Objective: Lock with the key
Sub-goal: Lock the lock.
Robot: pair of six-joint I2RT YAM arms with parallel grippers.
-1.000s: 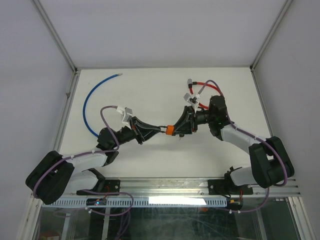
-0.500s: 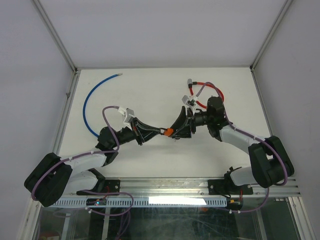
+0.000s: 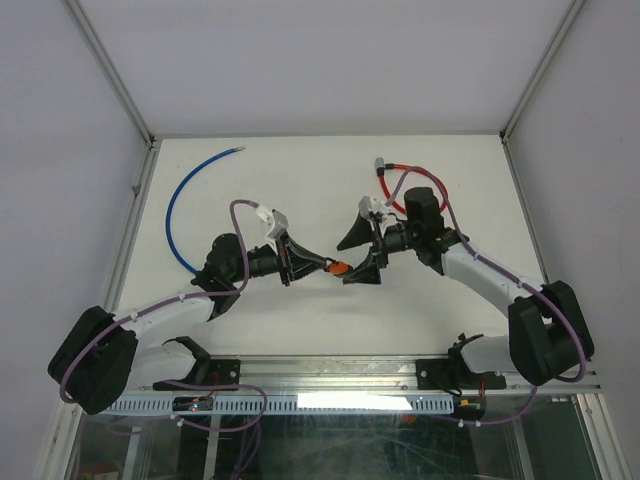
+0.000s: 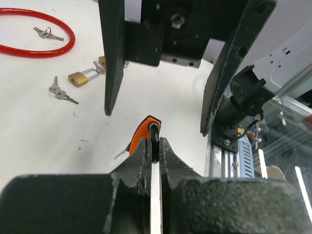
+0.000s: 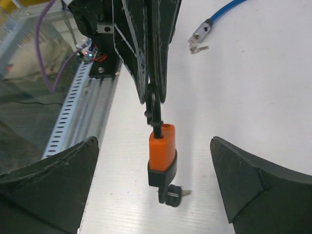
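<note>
An orange padlock (image 5: 162,148) with a black base hangs by its dark shackle (image 5: 155,109) from my left gripper (image 3: 322,265), which is shut on that shackle. A black-headed key (image 5: 171,196) sticks out of the lock's underside. In the left wrist view the orange body (image 4: 141,135) shows just past the shut fingertips of the left gripper (image 4: 155,146). My right gripper (image 3: 358,255) faces the lock with its jaws wide open. Its fingers (image 5: 63,170) stand on either side of the lock without touching it or the key.
A red cable lock (image 4: 34,46) with keys (image 4: 46,33) lies on the table beyond the grippers, near a brass padlock (image 4: 78,78) and loose keys (image 4: 61,92). A blue cable (image 3: 185,200) curves at the far left. The aluminium rail (image 3: 330,370) runs along the near edge.
The right gripper was shut around the orange padlock's key end; it has opened wide and let go. The left arm turned slightly, still holding the shackle.
</note>
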